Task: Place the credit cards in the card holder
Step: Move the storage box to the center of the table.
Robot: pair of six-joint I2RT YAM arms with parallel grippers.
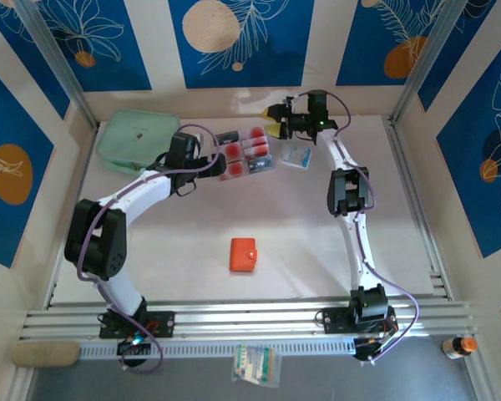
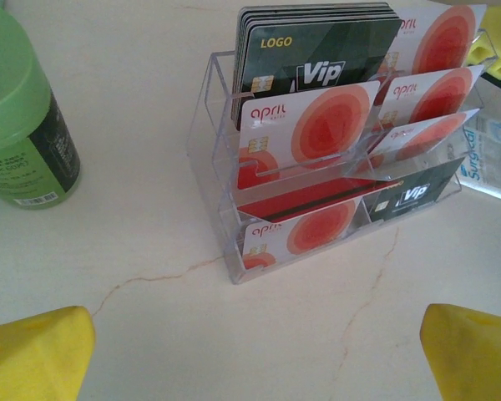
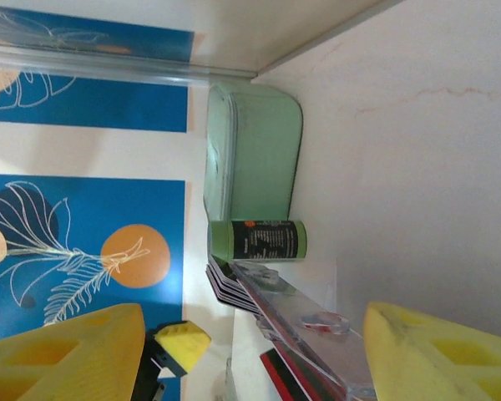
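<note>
Credit cards (image 2: 305,134) in clear rack (image 2: 210,159)

The cards (image 2: 309,134) are pale white with big red discs; the dark cards (image 2: 317,50) carry white "Vip" and yellow "LOGO". The rack (image 2: 220,209) is clear. The holder (image 1: 243,255) is bright orange, the pouch (image 1: 134,140) mint green, the bottle (image 2: 25,125) green with a dark label. The surface (image 2: 150,317) is cream with thin brown veins. The walls (image 1: 242,33) bear blue panels with white leaf outlines and orange discs.
</note>
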